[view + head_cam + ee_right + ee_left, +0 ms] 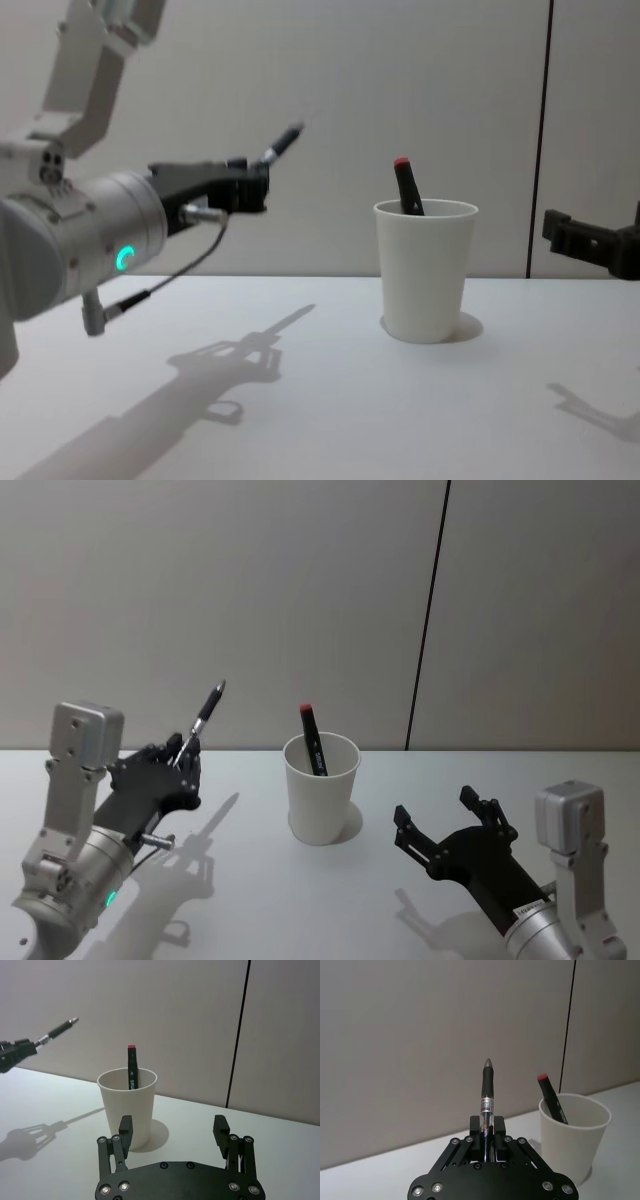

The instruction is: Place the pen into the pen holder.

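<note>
While the left gripper [185, 755] grips the pen [205, 715] by its clear barrel, the step in hand is the carry to the cup [320, 790] — the grasp looks done, the drop not yet begun. The pen is in the air to the left of the cup and apart from it. It slants upward with its dark point highest and tilted toward the cup's side. The left wrist view shows the fingers closed narrow on the barrel, with the rubber grip and point sticking out beyond them. The cup stands upright on the table [250, 900] between the two arms. A black marker [313, 738] with a red cap already leans inside it. The right gripper [434, 806] sits low to the right of the cup, its jaws spread wide and holding nothing.

My reading of the next move: bring the pen across until it is above the open mouth. Then turn the wrist so that the pen hangs steeper, with one end aimed down into the free part of the cup — clear of the marker. Only then should the fingers open. Since the cup looks like light paper, a knock on its rim could tip it.
</note>
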Controlling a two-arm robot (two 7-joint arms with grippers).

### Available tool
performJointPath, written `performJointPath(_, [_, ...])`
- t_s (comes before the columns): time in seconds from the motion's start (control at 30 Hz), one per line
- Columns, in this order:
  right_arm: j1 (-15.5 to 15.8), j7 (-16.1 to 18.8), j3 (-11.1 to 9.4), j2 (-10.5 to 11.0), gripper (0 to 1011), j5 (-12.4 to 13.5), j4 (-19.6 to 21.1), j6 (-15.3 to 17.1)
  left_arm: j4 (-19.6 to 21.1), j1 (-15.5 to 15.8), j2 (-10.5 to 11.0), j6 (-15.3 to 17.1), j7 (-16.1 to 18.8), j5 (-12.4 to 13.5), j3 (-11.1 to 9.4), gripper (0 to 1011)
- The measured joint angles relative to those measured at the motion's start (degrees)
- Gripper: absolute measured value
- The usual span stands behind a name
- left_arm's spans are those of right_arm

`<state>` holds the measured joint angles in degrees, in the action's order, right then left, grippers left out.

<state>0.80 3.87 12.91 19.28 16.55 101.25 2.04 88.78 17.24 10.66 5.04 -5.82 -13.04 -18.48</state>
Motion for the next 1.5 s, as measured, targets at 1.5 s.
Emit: performJointPath(1.5, [-17.5,24.9,0.0,-0.8,1001,27.2,-4.7,19.9,-5.5,4.3,-0.9,-22.5,-18.3,-6.4,-2.0,167])
